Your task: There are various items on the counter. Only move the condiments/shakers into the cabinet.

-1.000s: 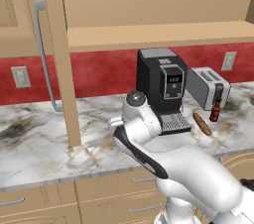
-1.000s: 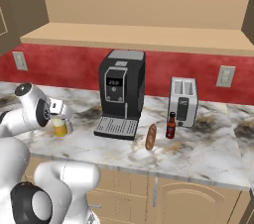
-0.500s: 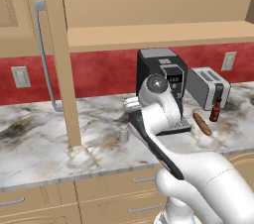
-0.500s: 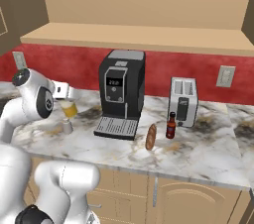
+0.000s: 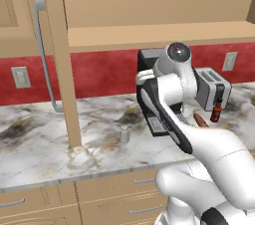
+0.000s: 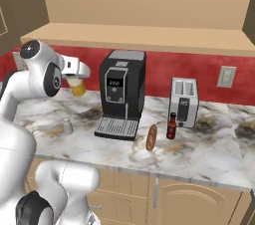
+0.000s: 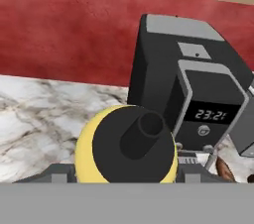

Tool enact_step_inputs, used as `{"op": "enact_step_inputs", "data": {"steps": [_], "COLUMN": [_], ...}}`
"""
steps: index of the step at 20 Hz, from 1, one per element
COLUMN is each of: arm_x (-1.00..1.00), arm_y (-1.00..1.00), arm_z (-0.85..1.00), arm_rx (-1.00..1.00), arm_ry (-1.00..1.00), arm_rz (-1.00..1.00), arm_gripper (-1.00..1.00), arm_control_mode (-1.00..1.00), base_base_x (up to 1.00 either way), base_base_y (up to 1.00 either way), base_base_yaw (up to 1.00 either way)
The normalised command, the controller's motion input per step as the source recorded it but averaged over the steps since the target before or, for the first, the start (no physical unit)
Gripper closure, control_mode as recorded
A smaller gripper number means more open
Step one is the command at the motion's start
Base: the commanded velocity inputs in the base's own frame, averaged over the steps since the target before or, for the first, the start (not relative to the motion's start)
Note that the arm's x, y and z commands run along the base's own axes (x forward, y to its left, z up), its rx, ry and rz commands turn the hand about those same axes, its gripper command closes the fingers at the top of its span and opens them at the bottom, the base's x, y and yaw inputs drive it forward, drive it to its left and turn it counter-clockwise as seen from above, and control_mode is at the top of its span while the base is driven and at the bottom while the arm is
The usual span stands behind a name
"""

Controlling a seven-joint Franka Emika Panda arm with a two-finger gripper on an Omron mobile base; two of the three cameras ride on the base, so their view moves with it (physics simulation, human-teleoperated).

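My gripper [image 6: 75,75] is shut on the yellow squeeze bottle [image 6: 77,88] and holds it in the air, left of the coffee machine and below the cabinet shelf [image 6: 139,37]. In the hand view the bottle's black nozzle and yellow shoulder [image 7: 126,143] sit between my fingertips [image 7: 55,173]. The small grey shaker [image 5: 124,134] [image 6: 66,126] stands on the marble counter [image 5: 40,144]. The dark red sauce bottle [image 6: 171,126] [image 5: 216,111] stands in front of the toaster, and the brown bread loaf lies beside it.
The black coffee machine [image 6: 122,94] [image 7: 188,94] stands mid-counter, close to the right of the held bottle. A silver toaster [image 6: 184,102] stands further right. The cabinet door with its long grey handle [image 5: 44,55] stands open at the left, edge-on above the counter.
My arm has swung up and to the right, and the yellow bottle has risen with it from near the counter to the height of the coffee machine's display. The other items have not moved.
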Motion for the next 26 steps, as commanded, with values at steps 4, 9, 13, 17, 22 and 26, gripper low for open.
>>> {"op": "enact_step_inputs", "data": {"steps": [4,9,13,17,22,26], "arm_x": [0.07,0.00,-0.07,-0.12,0.00,0.29], "arm_y": [-0.01,-0.01,-0.01,-0.02,0.00,-0.05], "arm_z": [1.00,0.75,0.07,0.85,0.95,0.12], "arm_rx": [0.00,-0.04,0.00,0.00,0.01,0.01], "arm_ry": [0.00,-0.06,-0.18,-0.44,-0.27,0.02], "arm_rz": [0.00,0.01,0.00,0.00,0.00,0.00], "arm_gripper": [1.00,1.00,1.00,1.00,1.00,1.00], "arm_control_mode": [-1.00,-1.00,-1.00,-1.00,-1.00,-1.00], "base_base_x": [0.00,0.00,0.00,0.00,0.00,0.00], "base_base_y": [0.00,0.00,0.00,0.00,0.00,0.00], "base_base_yaw": [0.00,0.00,0.00,0.00,0.00,0.00]}}
